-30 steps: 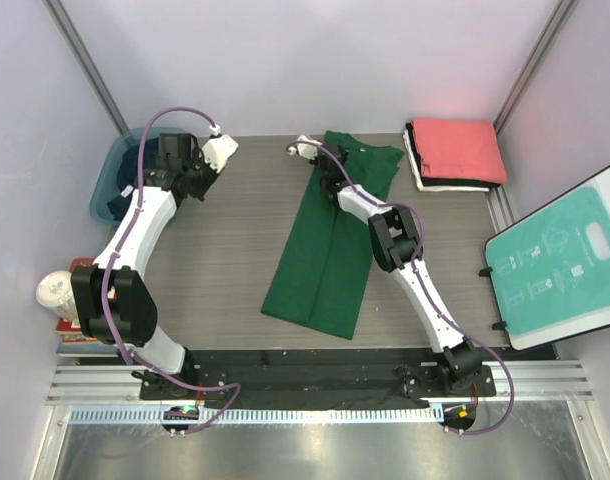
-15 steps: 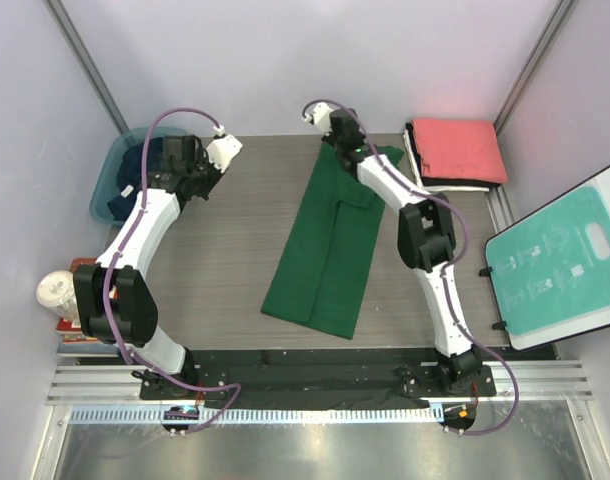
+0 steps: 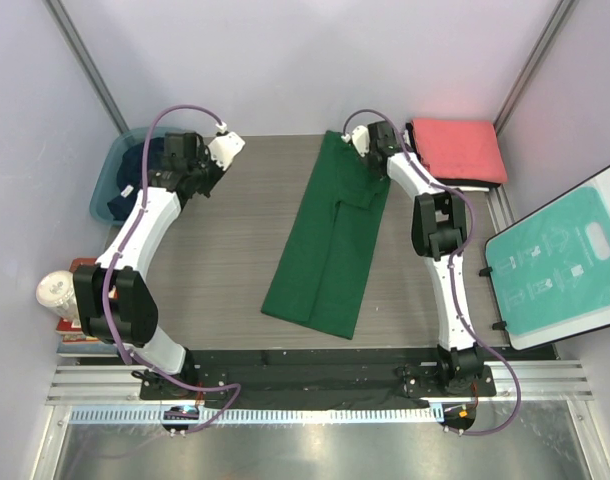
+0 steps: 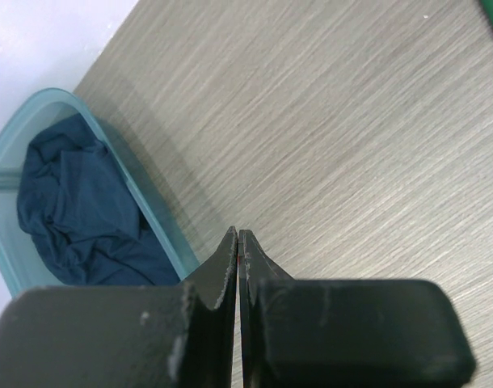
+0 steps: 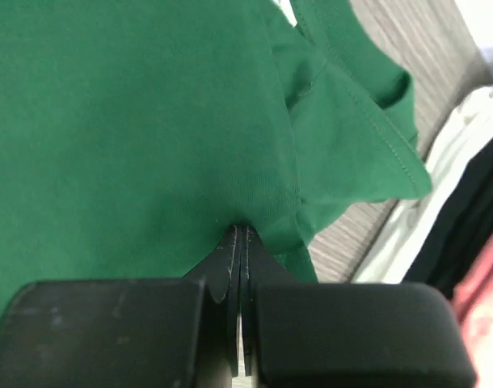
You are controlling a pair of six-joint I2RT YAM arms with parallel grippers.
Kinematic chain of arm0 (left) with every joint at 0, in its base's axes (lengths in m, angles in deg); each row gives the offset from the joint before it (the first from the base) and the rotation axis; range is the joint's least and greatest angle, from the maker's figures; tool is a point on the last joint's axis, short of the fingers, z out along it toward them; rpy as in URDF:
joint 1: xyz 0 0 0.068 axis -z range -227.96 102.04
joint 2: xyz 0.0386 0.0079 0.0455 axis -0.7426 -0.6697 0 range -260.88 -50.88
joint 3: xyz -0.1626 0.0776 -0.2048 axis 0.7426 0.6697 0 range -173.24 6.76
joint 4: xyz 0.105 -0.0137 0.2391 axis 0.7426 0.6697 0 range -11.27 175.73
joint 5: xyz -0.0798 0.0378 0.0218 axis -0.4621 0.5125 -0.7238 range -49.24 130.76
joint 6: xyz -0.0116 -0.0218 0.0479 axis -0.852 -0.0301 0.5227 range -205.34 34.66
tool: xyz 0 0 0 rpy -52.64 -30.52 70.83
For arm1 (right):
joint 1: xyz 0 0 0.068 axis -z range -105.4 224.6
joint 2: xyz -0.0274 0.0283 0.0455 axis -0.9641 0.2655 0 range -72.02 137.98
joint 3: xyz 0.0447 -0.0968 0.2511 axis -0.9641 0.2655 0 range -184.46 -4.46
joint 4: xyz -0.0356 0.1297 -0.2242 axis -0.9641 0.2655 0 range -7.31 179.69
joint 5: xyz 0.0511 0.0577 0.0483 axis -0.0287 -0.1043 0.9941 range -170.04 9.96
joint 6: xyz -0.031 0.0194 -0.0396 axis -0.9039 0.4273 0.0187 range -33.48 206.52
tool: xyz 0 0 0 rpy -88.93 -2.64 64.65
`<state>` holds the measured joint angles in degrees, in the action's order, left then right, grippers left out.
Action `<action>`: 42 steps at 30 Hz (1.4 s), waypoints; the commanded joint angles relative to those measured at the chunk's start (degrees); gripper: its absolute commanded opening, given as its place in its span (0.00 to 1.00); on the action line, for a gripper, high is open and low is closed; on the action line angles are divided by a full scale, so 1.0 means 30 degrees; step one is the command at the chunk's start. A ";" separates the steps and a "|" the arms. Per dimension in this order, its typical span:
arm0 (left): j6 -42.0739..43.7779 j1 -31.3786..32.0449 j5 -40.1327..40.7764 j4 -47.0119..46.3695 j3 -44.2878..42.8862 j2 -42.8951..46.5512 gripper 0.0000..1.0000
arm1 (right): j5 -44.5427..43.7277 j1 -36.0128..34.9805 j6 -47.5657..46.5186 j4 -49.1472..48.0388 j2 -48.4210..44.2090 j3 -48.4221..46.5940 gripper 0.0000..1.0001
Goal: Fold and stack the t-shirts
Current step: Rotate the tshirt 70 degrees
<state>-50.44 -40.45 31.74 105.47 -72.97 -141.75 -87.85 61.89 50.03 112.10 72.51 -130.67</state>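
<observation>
Top external view: we record the desk (image 3: 225, 260), grey wood grain, carrying the dark green t-shirt (image 3: 330, 250) at its centre. The shirt is folded into a long narrow band that runs on a slight slant from the far edge toward the near edge. A teal-and-white instruction board (image 3: 560, 270) leans at the right, off the desk surface. At the far right corner lies a folded stack with the coral-red t-shirt (image 3: 457, 148) on top; the edges of the black t-shirt (image 3: 417, 160) and the white t-shirt (image 3: 455, 188) show beneath it. At the far left, the teal tub (image 3: 103, 185) holds the crumpled navy t-shirt (image 4: 77, 210). The right pincer (image 5: 240, 230) sits at the far end of the dark green t-shirt, near the stack. In the right wrist view its jaws are pressed together with green cloth right under the tips, so we note it as not holding that shirt. The left pincer (image 4: 238, 234) hangs over bare desk just beside the tub, jaws together and gripping nothing.
</observation>
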 commanded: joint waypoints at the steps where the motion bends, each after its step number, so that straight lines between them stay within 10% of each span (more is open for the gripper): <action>1: 0.0175 0.0076 0.0105 -0.0155 -0.1198 0.0056 0.00 | 0.1254 -0.0685 0.0620 0.0334 0.0280 -0.1669 0.01; 15: 0.0468 0.0134 0.0368 0.0402 -0.2313 -0.1087 0.00 | -0.4888 -0.0451 -0.1925 -0.2298 0.3560 -0.2226 0.01; 23: 0.0468 0.0134 -0.0187 0.0314 -0.1346 -0.0882 0.00 | -0.7969 -0.0305 -0.5185 -0.9681 0.5145 -0.2227 0.01; 28: 0.1810 0.0134 -0.2057 0.0607 -0.0411 -0.0385 0.00 | -0.5549 -0.0713 -0.1609 -0.9923 -0.0705 0.1077 0.16; 32: 0.4827 0.0718 -0.4228 0.0959 0.1199 0.0289 0.00 | -0.2382 -0.1678 -0.1049 -0.8078 -0.6912 0.7069 0.68; 42: 1.1538 0.5311 -0.6662 0.1721 0.4510 0.0582 0.40 | 0.1928 -0.3844 -0.5642 -0.0196 -1.9193 1.9002 0.77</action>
<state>-25.74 -29.98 16.79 109.07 -63.50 -142.93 -89.01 52.43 41.23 99.03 23.33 -86.89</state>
